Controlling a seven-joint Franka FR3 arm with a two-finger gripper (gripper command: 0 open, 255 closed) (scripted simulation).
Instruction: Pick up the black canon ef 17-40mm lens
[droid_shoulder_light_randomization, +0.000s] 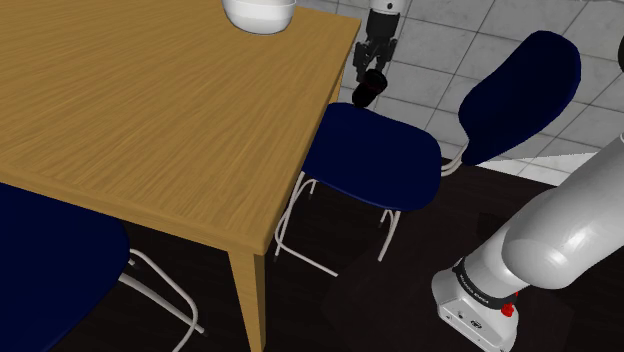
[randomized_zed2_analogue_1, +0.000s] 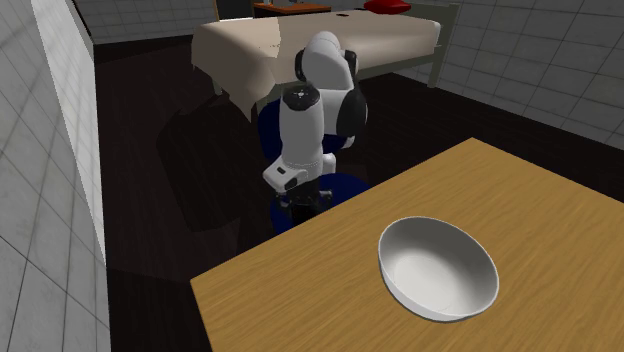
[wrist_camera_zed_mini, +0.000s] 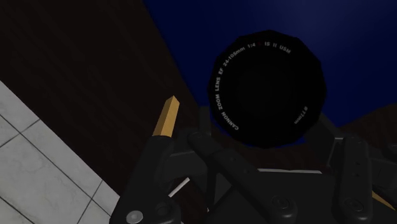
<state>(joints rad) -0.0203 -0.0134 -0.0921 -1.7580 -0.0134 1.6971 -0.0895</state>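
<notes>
The black Canon lens (droid_shoulder_light_randomization: 367, 92) hangs in the air just past the wooden table's far corner, above the dark blue chair seat (droid_shoulder_light_randomization: 375, 155). My black gripper (droid_shoulder_light_randomization: 371, 80) comes down from above and is shut on it. In the wrist view the lens (wrist_camera_zed_mini: 267, 89) faces the camera, white lettering ringing its front, clasped between the fingers (wrist_camera_zed_mini: 202, 124), with the blue seat behind it. In the second exterior view the gripper (randomized_zed2_analogue_1: 303, 200) hangs just behind the table's edge and the lens is hard to make out against it.
The wooden table (droid_shoulder_light_randomization: 150, 110) carries a white bowl (droid_shoulder_light_randomization: 258, 12) near its far edge. A second blue chair (droid_shoulder_light_randomization: 50, 270) stands at the shoulder view's lower left. Dark floor lies under the chairs. A bed (randomized_zed2_analogue_1: 330, 45) stands behind the arm.
</notes>
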